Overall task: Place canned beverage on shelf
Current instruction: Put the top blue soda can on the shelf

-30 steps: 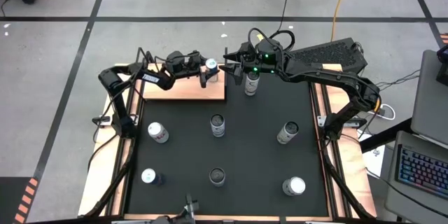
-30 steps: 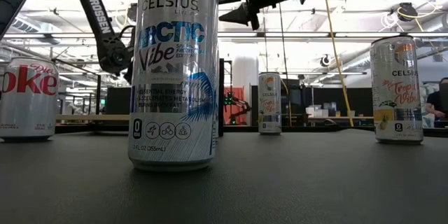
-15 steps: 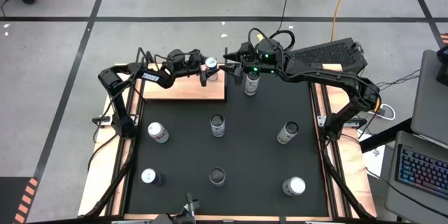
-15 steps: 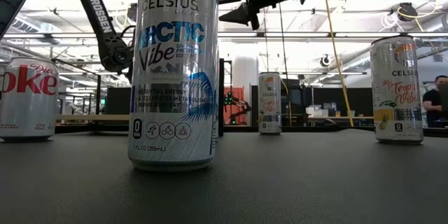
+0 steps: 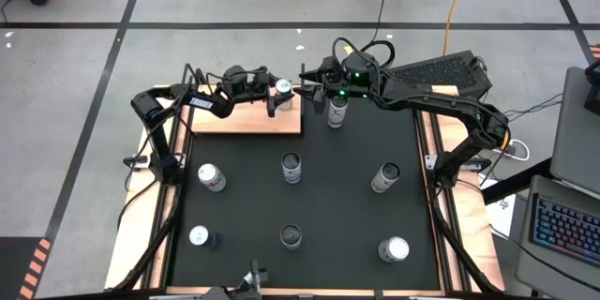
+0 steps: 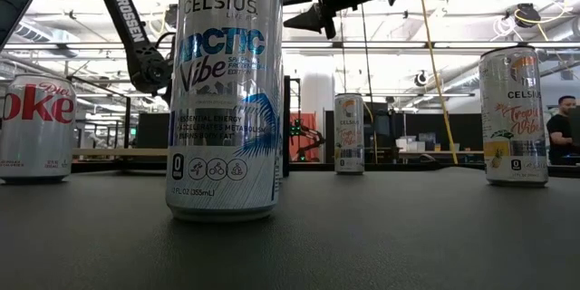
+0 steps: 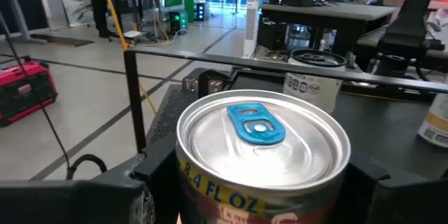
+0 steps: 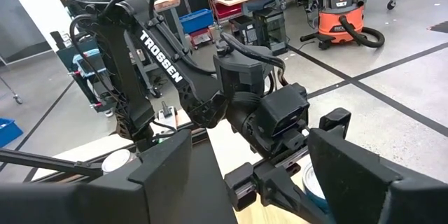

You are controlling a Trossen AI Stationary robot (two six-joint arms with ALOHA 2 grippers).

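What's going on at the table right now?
The left end effector is shut on a small can with a blue tab, holding it at the right end of the wooden shelf at the mat's far edge. The right end effector waits open close by, above another can. Six more cans stand on the black mat.

The nearest can (image 6: 227, 91) read "CELSIUS" and "ARCTIC Vibe". A red-lettered can (image 6: 34, 127) showed "oke". Another can (image 6: 514, 116) read "CELSIUS" and "Vibe". "TROSSEN" ran along the left arm (image 6: 127, 16). The held can (image 7: 262, 157) bore "8.4 FL OZ".
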